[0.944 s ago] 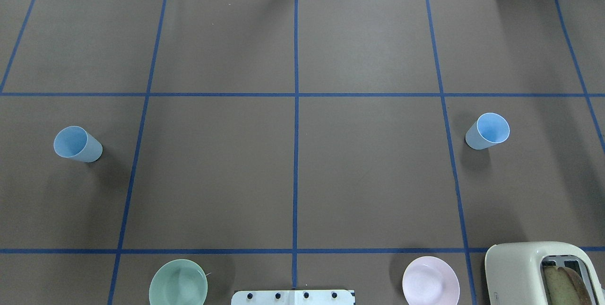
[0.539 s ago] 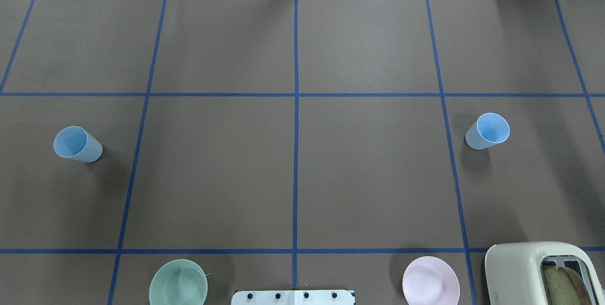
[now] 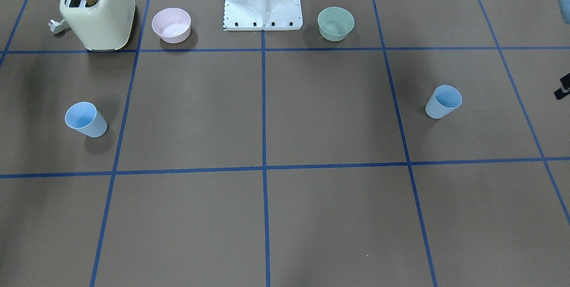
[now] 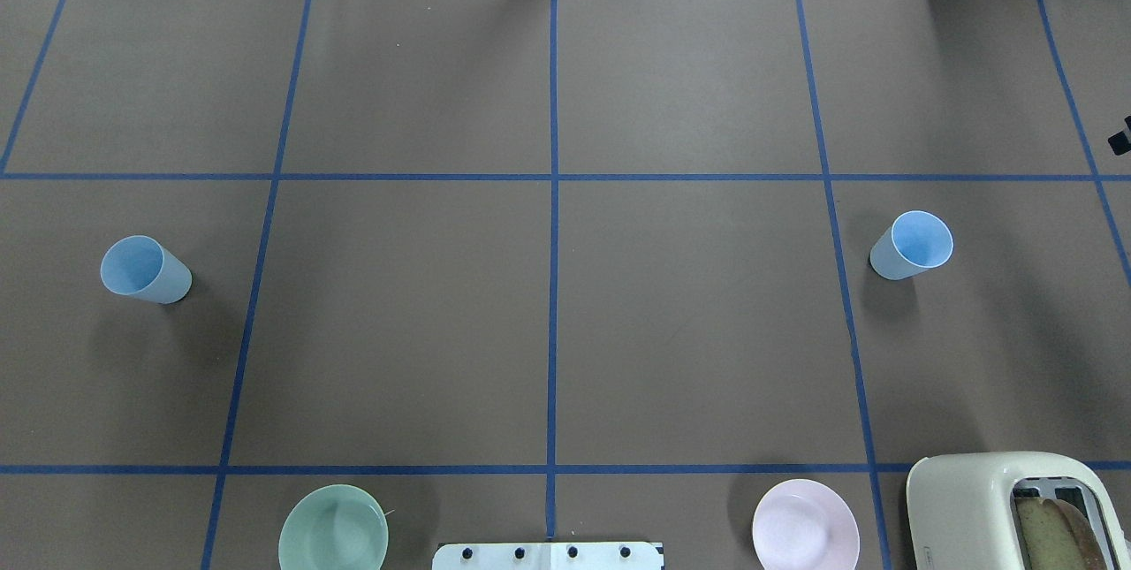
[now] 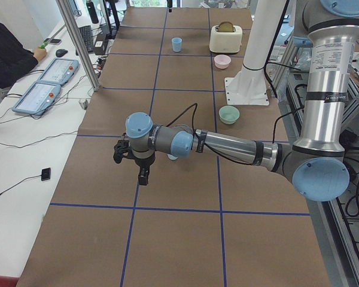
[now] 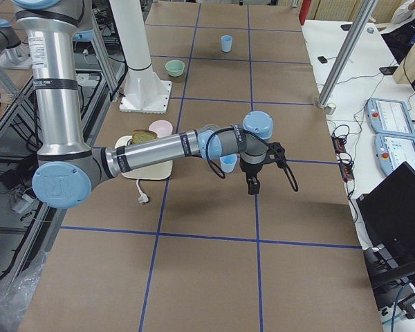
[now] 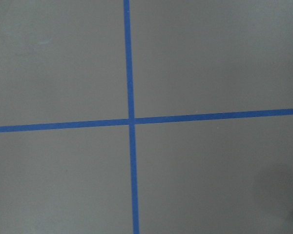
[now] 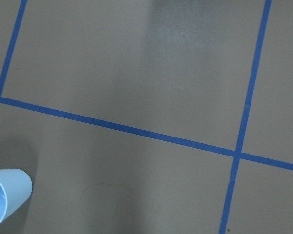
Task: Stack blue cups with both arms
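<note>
Left cup (image 4: 146,269) at nine o'clock, right cup (image 4: 912,246) at three: probably light, slippery (easily tipped); pinch the rim wall. Whether left gripper (image 5: 142,177) or right gripper (image 6: 252,185) is open, I cannot tell.

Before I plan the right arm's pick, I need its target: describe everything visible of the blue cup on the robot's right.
The blue cup is a plain light-blue tumbler, plastic-looking, tapered, handleless. It stands upright, mouth up, apparently empty, on the brown table cover near a blue tape line; nothing else touches it.
</note>
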